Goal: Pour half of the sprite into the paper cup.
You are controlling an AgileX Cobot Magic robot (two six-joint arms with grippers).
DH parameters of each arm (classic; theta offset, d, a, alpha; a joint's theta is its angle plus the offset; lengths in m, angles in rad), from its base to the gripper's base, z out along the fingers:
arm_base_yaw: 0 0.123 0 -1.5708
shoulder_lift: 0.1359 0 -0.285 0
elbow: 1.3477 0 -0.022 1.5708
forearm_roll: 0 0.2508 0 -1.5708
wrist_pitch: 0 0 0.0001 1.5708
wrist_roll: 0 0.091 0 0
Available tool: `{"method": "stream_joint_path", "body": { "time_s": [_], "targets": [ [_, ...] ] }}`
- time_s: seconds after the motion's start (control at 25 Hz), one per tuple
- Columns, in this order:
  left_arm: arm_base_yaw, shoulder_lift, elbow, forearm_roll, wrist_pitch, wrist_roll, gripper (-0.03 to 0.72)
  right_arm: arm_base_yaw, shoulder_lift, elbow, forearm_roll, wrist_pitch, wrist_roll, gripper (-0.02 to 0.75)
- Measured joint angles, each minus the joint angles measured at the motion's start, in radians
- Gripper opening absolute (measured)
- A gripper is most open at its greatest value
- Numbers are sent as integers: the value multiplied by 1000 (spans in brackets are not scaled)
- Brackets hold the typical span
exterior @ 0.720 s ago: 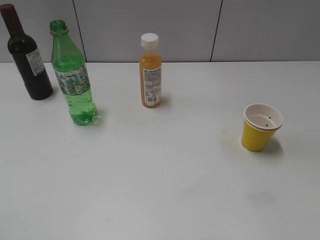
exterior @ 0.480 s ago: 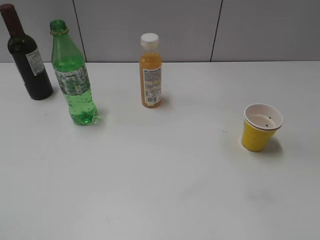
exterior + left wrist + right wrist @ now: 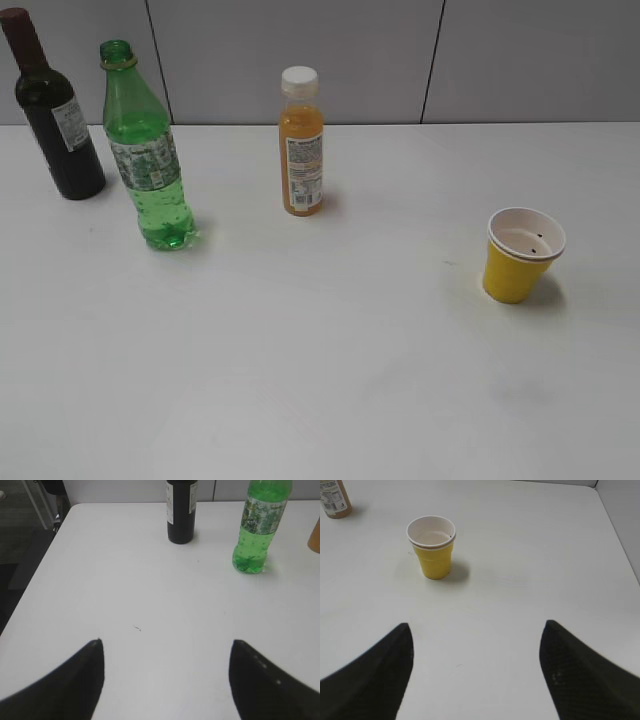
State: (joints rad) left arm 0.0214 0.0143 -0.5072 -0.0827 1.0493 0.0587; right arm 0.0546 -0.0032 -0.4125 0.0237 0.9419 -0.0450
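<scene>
The sprite (image 3: 147,160) is a tall green bottle with a green cap, standing upright at the left of the white table; it also shows in the left wrist view (image 3: 257,527) at the upper right. The paper cup (image 3: 520,256), yellow with a white inside, stands upright at the right; in the right wrist view (image 3: 433,547) it is ahead and left of the jaws. My left gripper (image 3: 166,642) is open and empty, well short of the sprite. My right gripper (image 3: 477,626) is open and empty, short of the cup. Neither gripper shows in the exterior view.
A dark wine bottle (image 3: 55,115) stands at the far left behind the sprite, also in the left wrist view (image 3: 181,510). An orange juice bottle (image 3: 301,145) with a white cap stands mid-table. The table's left edge (image 3: 35,575) and right edge (image 3: 620,545) show in the wrist views.
</scene>
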Motion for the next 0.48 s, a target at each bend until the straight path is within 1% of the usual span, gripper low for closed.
{"method": "stream_joint_path", "body": {
  "time_s": [0.16, 0.48],
  "targets": [
    [0, 0, 0, 0, 0, 0, 589, 0, 0, -5, 0, -5, 0, 592],
    [0, 0, 0, 0, 0, 0, 589, 0, 21, -25, 0, -136, 0, 592]
  ]
}}
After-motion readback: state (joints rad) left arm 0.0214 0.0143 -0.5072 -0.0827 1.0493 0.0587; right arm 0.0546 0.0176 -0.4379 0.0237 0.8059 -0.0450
